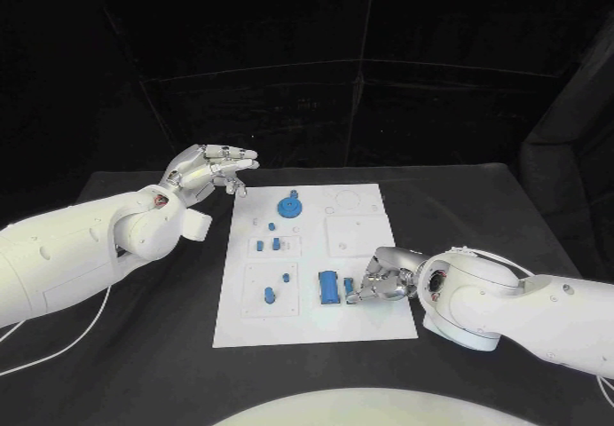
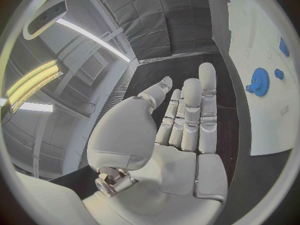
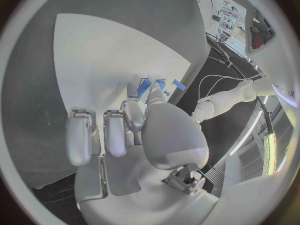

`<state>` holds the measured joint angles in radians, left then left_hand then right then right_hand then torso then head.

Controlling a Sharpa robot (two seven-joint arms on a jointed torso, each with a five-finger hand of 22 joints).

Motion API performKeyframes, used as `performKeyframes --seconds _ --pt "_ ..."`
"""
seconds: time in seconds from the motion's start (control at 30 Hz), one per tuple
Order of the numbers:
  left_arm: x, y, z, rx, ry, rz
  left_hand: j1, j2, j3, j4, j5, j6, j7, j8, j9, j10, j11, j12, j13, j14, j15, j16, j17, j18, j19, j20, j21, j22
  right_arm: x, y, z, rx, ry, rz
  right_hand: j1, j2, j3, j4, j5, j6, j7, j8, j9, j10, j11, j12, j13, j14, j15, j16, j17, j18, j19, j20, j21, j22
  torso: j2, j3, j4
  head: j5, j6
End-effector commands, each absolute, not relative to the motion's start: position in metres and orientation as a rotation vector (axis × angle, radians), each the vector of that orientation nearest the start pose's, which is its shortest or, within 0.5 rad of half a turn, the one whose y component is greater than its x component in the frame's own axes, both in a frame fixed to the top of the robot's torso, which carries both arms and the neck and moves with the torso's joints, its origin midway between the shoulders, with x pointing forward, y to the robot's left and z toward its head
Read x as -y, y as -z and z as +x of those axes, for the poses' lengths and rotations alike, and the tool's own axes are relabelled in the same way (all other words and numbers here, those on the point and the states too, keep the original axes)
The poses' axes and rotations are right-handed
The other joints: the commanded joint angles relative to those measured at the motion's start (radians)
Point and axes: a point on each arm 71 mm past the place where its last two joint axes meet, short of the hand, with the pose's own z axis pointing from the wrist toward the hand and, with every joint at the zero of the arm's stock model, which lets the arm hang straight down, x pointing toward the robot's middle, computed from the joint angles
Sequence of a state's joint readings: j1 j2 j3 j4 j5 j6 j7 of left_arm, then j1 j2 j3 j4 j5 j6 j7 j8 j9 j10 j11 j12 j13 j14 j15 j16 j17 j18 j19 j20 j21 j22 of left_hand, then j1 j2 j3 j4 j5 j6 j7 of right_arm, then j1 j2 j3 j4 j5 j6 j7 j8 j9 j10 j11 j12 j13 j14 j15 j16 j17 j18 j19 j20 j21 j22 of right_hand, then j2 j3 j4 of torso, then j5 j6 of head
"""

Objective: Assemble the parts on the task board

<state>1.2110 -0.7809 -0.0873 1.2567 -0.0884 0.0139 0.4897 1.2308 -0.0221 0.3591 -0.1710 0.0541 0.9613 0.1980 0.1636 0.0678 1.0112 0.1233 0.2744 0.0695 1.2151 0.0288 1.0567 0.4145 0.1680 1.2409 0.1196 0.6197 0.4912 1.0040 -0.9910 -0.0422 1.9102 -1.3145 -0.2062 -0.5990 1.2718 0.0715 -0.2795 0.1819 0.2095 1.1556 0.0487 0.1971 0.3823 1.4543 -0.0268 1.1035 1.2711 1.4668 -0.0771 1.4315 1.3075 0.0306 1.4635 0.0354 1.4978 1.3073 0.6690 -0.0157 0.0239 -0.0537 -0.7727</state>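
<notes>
The right hand (image 1: 381,286) apparently pinched a small blue rectangular plastic part (image 1: 348,288) at the flat white task board (image 1: 371,333)'s near right; a weak pinch risked dropping it. The left hand (image 1: 211,169) hovered empty, fingers extended.

1. You are looking at a robot test lab, not a home or shop: the work surface (image 1: 153,355) is draped in black cloth, and black curtains (image 1: 358,98) close it in behind and at the sides.
2. You can see a white board (image 1: 365,257) with small blue parts (image 1: 290,208) laid out like a bench test.
3. Your left wrist view shows long ceiling strip lights (image 2: 31,82) and a ceiling vent (image 2: 90,67), as in an industrial hall.
4. Your right wrist view shows distant shelving or equipment (image 3: 228,10), too small to identify.
</notes>
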Motion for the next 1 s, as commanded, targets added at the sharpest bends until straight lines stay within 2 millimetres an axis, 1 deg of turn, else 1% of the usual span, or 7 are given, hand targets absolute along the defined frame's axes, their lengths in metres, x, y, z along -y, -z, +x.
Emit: performKeyframes --seconds 0.03,0.37,0.63,0.73,0.8,0.93,1.0 --pt "-0.243 0.195 0.523 -1.468 1.680 -0.933 0.005 0.005 -0.005 0.000 -0.003 -0.004 0.000 0.004 0.001 -0.005 0.000 0.003 0.000 -0.005 0.001 0.005 -0.002 0.014 0.001 0.005 -0.006 -0.001 0.184 0.251 0.366 -2.177 -0.495 0.119 0.010 -0.002 0.000 -0.006 -0.004 0.007 0.003 -0.006 0.001 0.002 0.003 -0.005 0.000 0.062 -0.008 0.005 0.038 -0.008 0.050 -0.006 0.005 0.201 0.000 -0.0001 -0.0019 0.001 0.000" --pt "-0.243 0.195 0.523 -1.468 1.680 -0.933 0.005 0.005 -0.005 0.000 -0.003 -0.004 0.000 0.004 0.001 -0.005 0.000 0.003 0.000 -0.005 0.001 0.005 -0.002 0.014 0.001 0.005 -0.006 -0.001 0.188 0.254 0.371 -2.178 -0.459 0.127 0.002 0.006 -0.002 -0.001 -0.009 0.008 0.003 -0.006 0.002 0.002 0.004 -0.007 0.000 0.062 -0.007 0.006 0.038 -0.008 0.050 -0.005 0.005 0.201 0.000 -0.0008 0.0005 -0.001 -0.001" --pt "-0.243 0.195 0.523 -1.468 1.680 -0.933 0.005 0.005 -0.005 0.000 -0.003 -0.004 0.000 0.004 0.001 -0.005 0.000 0.003 0.000 -0.005 0.001 0.005 -0.002 0.014 0.001 0.005 -0.006 -0.001 0.190 0.258 0.376 -2.176 -0.427 0.132 -0.001 0.017 -0.001 0.002 -0.008 0.009 0.003 -0.007 0.003 0.002 0.004 -0.010 -0.002 0.062 -0.007 0.006 0.039 -0.008 0.050 -0.005 0.005 0.201 0.000 -0.0014 -0.0002 0.000 -0.002" --pt "-0.242 0.195 0.523 -1.468 1.681 -0.933 0.005 0.005 -0.005 0.000 -0.003 -0.004 0.000 0.004 0.001 -0.005 0.000 0.003 0.000 -0.005 0.001 0.005 -0.002 0.014 0.001 0.005 -0.006 -0.001 0.188 0.258 0.377 -2.176 -0.431 0.127 0.000 0.017 -0.001 0.001 -0.008 0.009 0.003 -0.007 0.003 0.002 0.003 -0.011 -0.003 0.062 -0.007 0.005 0.038 -0.008 0.050 -0.005 0.005 0.201 0.000 -0.0003 0.0010 0.000 -0.002" --pt "-0.242 0.195 0.523 -1.468 1.680 -0.933 0.005 0.005 -0.005 0.000 -0.003 -0.004 0.000 0.004 0.001 -0.005 0.000 0.003 0.000 -0.005 0.001 0.005 -0.002 0.014 0.001 0.005 -0.006 -0.001 0.187 0.257 0.376 -2.170 -0.446 0.132 0.001 0.013 -0.004 -0.001 -0.008 0.007 0.003 -0.008 0.003 0.002 0.004 -0.011 -0.002 0.061 -0.007 0.003 0.034 -0.007 0.047 -0.005 0.002 0.199 -0.001 -0.0004 0.0012 -0.001 -0.001" --pt "-0.243 0.195 0.524 -1.467 1.679 -0.933 0.005 0.005 -0.005 0.000 -0.003 -0.004 0.000 0.004 0.001 -0.005 0.000 0.003 0.000 -0.005 0.001 0.005 -0.002 0.014 0.001 0.005 -0.006 -0.001 0.187 0.254 0.374 -2.145 -0.523 0.166 -0.016 -0.013 -0.028 0.003 -0.006 -0.018 0.013 -0.025 0.000 -0.005 0.012 -0.022 -0.007 0.058 -0.001 -0.008 0.017 -0.003 0.037 -0.001 -0.010 0.188 -0.003 -0.0002 -0.0003 0.000 0.002" --pt "-0.242 0.195 0.524 -1.467 1.679 -0.933 0.005 0.005 -0.005 0.000 -0.003 -0.004 0.000 0.004 0.001 -0.005 0.000 0.003 0.000 -0.005 0.001 0.005 -0.002 0.014 0.001 0.005 -0.006 -0.001 0.190 0.251 0.373 -2.127 -0.584 0.201 -0.021 -0.024 -0.037 0.005 -0.005 -0.034 0.019 -0.034 -0.003 -0.011 0.016 -0.033 -0.012 0.056 0.002 -0.012 0.013 -0.002 0.034 0.001 -0.015 0.184 -0.005 -0.0001 0.0006 0.000 0.005"
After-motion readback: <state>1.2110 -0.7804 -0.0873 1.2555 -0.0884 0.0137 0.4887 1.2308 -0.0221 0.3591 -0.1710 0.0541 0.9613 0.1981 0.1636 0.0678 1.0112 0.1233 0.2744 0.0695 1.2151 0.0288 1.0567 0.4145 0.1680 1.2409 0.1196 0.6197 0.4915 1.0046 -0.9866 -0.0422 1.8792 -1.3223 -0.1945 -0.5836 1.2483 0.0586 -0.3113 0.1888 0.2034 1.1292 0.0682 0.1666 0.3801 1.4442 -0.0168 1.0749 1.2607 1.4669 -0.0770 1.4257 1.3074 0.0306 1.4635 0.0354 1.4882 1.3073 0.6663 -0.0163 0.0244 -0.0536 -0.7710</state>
